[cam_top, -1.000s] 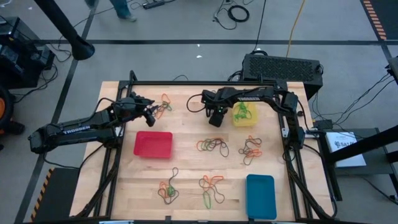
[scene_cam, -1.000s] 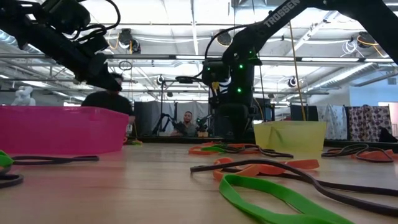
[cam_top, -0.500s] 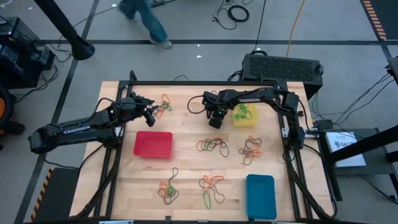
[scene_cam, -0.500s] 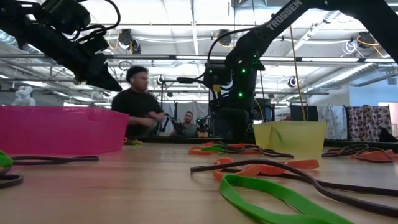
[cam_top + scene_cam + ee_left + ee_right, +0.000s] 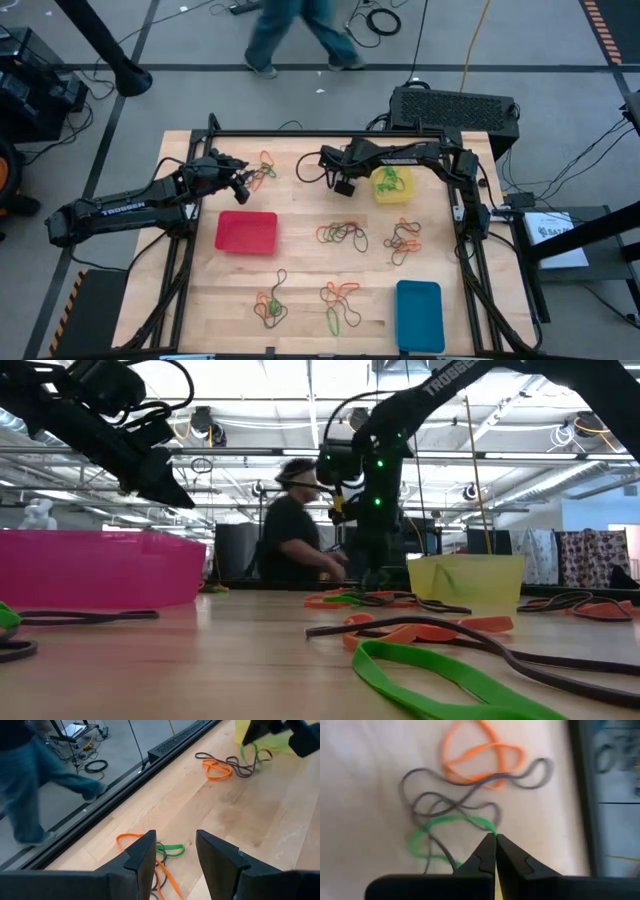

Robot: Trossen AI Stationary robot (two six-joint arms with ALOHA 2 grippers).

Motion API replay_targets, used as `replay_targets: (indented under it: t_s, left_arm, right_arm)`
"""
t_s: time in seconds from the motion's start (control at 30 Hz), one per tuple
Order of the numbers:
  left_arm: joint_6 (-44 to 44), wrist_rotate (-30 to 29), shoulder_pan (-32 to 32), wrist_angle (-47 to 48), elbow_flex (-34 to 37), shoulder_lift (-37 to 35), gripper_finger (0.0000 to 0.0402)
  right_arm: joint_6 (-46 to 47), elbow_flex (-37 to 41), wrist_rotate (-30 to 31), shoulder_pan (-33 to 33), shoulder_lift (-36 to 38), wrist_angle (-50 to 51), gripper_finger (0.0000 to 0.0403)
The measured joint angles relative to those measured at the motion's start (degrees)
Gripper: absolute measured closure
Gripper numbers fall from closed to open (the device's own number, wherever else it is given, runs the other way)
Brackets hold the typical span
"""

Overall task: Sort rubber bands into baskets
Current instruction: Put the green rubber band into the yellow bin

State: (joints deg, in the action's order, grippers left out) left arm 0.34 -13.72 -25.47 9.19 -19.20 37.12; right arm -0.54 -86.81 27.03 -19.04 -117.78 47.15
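Right pincer [image 5: 342, 186]: near the tabletop's far edge, just beside the yellow basket [image 5: 394, 186]; its tips are pressed together, and in the right wrist view [image 5: 495, 840] they meet on a green rubber band [image 5: 427, 832], pinching its edge.
Left pincer [image 5: 243, 181]: over the far left part of the tabletop [image 5: 300, 262], fingers [image 5: 142, 857] spread apart and holding nothing, just beside a small orange, green and dark tangle [image 5: 266, 166].
Yellow basket: has green bands inside.
Red basket [image 5: 246, 231]: left of centre, near the left arm.
Blue basket [image 5: 419, 314]: at the near right corner.
Rubber bands: loose mixed clusters at the middle [image 5: 342, 235], right of the middle [image 5: 403, 241], and two near the front edge [image 5: 270, 301] [image 5: 340, 302].
Person [image 5: 295, 535]: walking on the floor beyond the tabletop.
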Motion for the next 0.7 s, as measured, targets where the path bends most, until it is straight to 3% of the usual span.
replay_targets:
  t_s: [0.3,0.4,0.53,0.7]
  left_arm:
    - [1.5,0.0,0.0,-0.1,0.0,0.0,0.0253]
    - [1.5,0.0,0.0,-0.1,0.0,0.0,0.0253]
    - [1.8,0.0,0.0,0.0,0.0,0.0,0.0253]
    - [2.1,0.0,0.0,-0.1,0.0,0.0,0.0253]
  right_arm:
    - [3.9,-11.7,8.6,4.4,0.0,17.9,0.0402]
    - [5.5,-14.7,9.0,5.0,0.3,25.0,0.0402]
    - [8.0,-13.1,8.8,4.7,3.0,29.2,0.0403]
    - [12.3,-3.6,8.4,2.7,11.7,28.5,0.0403]
